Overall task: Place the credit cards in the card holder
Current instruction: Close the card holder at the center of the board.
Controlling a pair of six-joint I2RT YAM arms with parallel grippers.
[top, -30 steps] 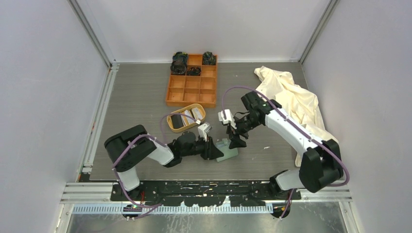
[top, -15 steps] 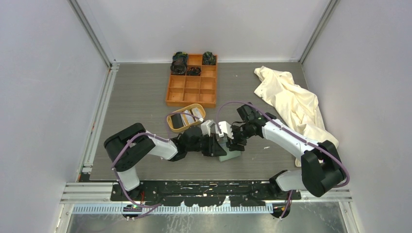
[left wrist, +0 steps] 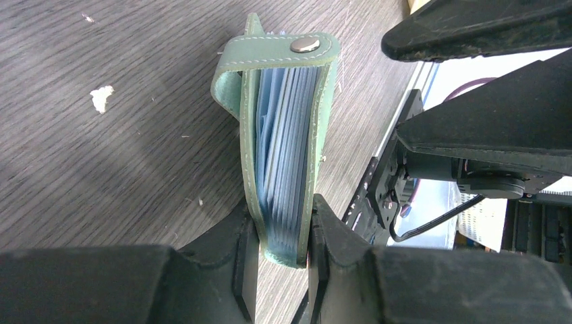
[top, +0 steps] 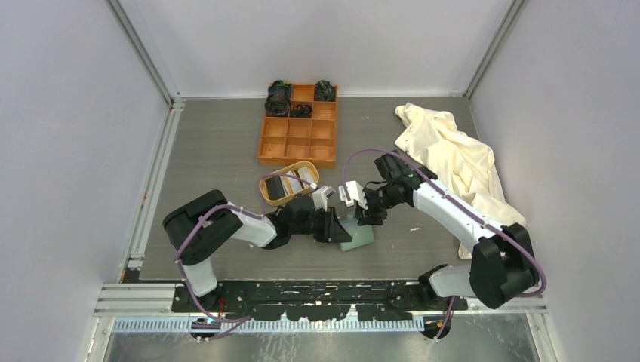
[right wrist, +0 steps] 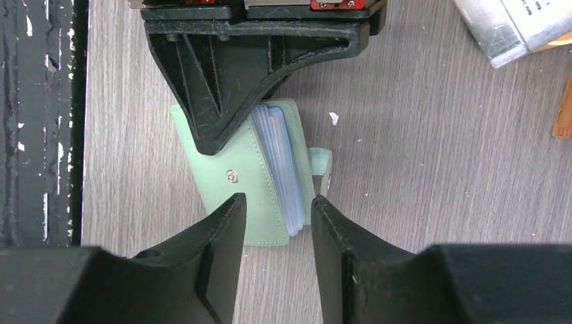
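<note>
Since a second ago: the right gripper (top: 367,216) has dropped from above and behind the card holder (top: 359,238) down onto it, and its jaws have narrowed. The left gripper (top: 336,225) has slid slightly right with the holder and its grip is unchanged. Everything else is in the same place.

Left claw: pinching the near end of the card holder (left wrist: 283,135), one finger on each green cover. The holder stands on edge on the table (top: 219,158), its pale blue pockets fanned and its strap tab folded over the far end.

Right claw: part spread. In the right wrist view the right gripper (right wrist: 278,202) straddles the holder (right wrist: 260,216), one fingertip over the cover by the snap and the other by the strap side of the pocket stack. Whether it touches cannot be told. It holds nothing.

The holder sits at front centre of the table, between the two claws. The credit cards (top: 287,183) lie in the oval tan tray (top: 263,194), just behind the left claw. The orange box (top: 298,139) is further back and the cream cloth (top: 453,151) is at the right.
</note>
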